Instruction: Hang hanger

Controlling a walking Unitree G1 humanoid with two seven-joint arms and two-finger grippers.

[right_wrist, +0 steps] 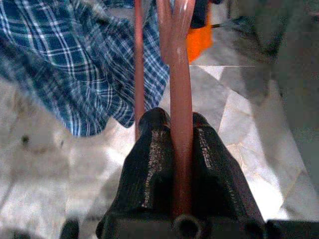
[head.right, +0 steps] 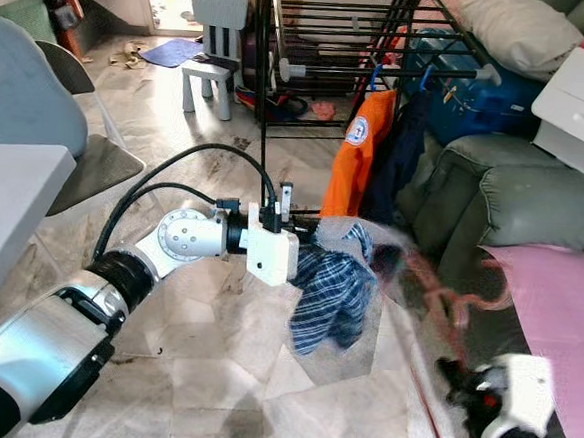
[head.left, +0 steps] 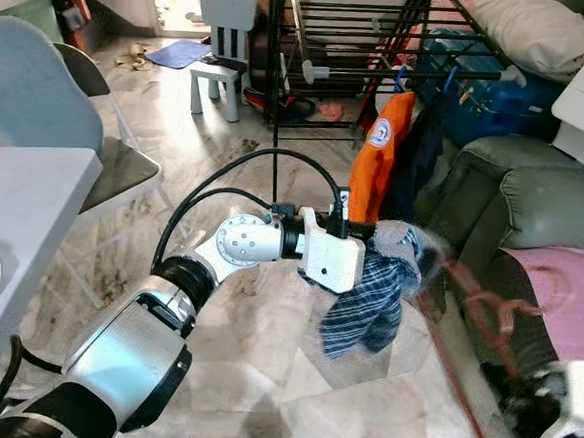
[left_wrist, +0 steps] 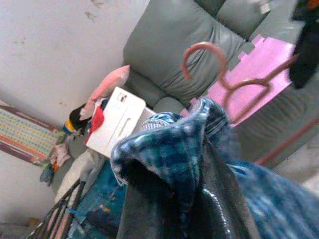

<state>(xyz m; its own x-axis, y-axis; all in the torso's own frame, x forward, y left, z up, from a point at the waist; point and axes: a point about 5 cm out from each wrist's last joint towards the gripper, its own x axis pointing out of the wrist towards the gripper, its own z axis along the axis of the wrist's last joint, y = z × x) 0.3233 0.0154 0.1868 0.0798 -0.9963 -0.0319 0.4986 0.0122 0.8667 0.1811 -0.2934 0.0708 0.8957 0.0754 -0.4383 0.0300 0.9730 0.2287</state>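
a cluttered living room with a marble tile floor (head.left: 289, 399), where a black clothes drying rack (head.left: 334, 42) stands as the landmark; an orange garment (head.left: 380, 150) already hangs from its near rail and a grey-green sofa (head.left: 514, 194) sits beside it. below and in front of the rack, the robot's left gripper (head.left: 375, 247) is buried in a blue plaid shirt (head.left: 371, 305), its fingers hidden by cloth, so whether they are closed cannot be told. further from the rack, towards the sofa, the right gripper (right_wrist: 180, 149) has its two black fingers clamped on one arm of a pink plastic hanger (head.left: 487, 303), whose hook (left_wrist: 202, 52) points up beside the shirt. the hanger looks light, thin and stiff but smooth, likely to swivel in a pinch; a hold close under the hook would steady it. the shirt is limp and will sag.
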